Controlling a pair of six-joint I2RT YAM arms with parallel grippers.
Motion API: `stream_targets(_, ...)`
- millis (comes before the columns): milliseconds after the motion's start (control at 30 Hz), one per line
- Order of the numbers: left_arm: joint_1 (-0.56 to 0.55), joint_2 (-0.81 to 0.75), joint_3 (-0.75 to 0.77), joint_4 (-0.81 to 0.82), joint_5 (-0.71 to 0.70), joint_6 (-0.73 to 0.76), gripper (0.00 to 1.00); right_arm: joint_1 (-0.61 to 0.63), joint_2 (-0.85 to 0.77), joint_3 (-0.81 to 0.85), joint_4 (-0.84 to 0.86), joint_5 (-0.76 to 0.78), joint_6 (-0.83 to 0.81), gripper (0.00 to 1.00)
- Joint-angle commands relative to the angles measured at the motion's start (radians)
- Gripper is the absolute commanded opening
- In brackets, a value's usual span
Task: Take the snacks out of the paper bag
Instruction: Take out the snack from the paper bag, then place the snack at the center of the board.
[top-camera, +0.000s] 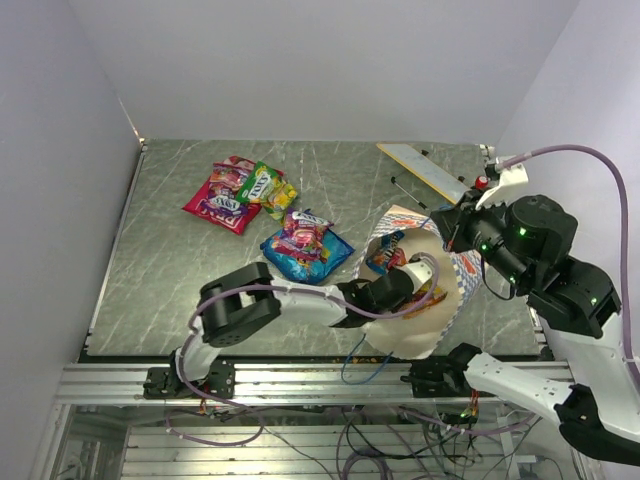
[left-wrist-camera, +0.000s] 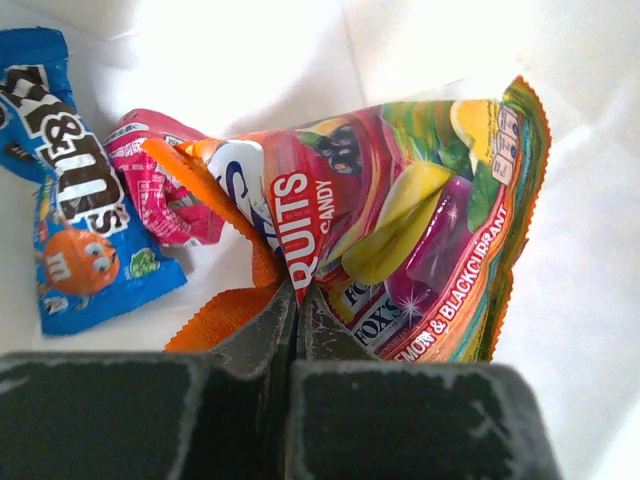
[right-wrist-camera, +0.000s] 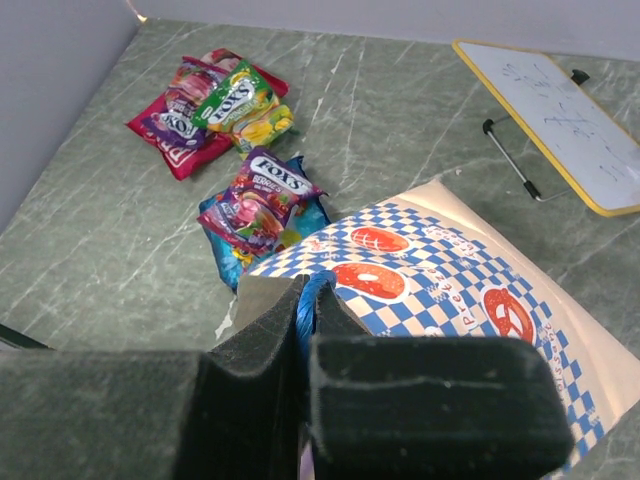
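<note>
The paper bag (top-camera: 420, 330) lies open at the right front of the table, its checkered outside (right-wrist-camera: 450, 270) showing in the right wrist view. My left gripper (top-camera: 400, 262) reaches inside it and is shut (left-wrist-camera: 298, 295) on the corner of a multicoloured, orange-edged snack packet (left-wrist-camera: 400, 220). A blue packet (left-wrist-camera: 80, 230) and a pink packet (left-wrist-camera: 160, 190) lie on the bag's cream inside, to its left. My right gripper (top-camera: 450, 225) is shut (right-wrist-camera: 308, 300) on the bag's blue string handle. Other snacks lie on the table: red-pink (top-camera: 222, 205), yellow-green (top-camera: 265, 185), and blue (top-camera: 310, 258) with a small multicoloured one (top-camera: 305, 228) on top.
A small yellow-rimmed whiteboard with a thin stand stands tilted at the back right, also seen in the right wrist view. Grey walls close in the table on the left, back and right. Cables hang over the front rail.
</note>
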Motion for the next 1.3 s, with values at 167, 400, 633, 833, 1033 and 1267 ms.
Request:
stream_targets(167, -0.004, -0.345, -0.085, -0.194, 0.222, -0.134, 0.07, 0.000, -0.046, -0.104, 0.127, 0.060, -0.003, 0.00)
stream_targets(400, -0.004, -0.549, -0.137, -0.300, 0.287, -0.104, 0.07, 0.000, -0.036, -0.140, 0.163, 0.057, -0.022, 0.00)
stream_targets(633, 0.001, -0.794, -0.215, -0.387, 0.302, -0.097, 0.07, 0.000, -0.041, -0.180, 0.232, 0.063, -0.032, 0.00)
stream_targets(833, 0.010, -1.066, -0.250, -0.556, 0.132, -0.146, 0.07, 0.001, -0.051, -0.208, 0.245, 0.076, -0.024, 0.00)
stream_targets(1033, 0.054, -1.114, -0.144, -0.745, -0.318, -0.120, 0.07, 0.000, -0.077, -0.216, 0.242, 0.088, 0.002, 0.00)
stream_targets(1267, 0.509, -0.875, -0.012, -0.758, -0.363, -0.230, 0.07, 0.000, -0.077, -0.198, 0.227, 0.088, -0.028, 0.00)
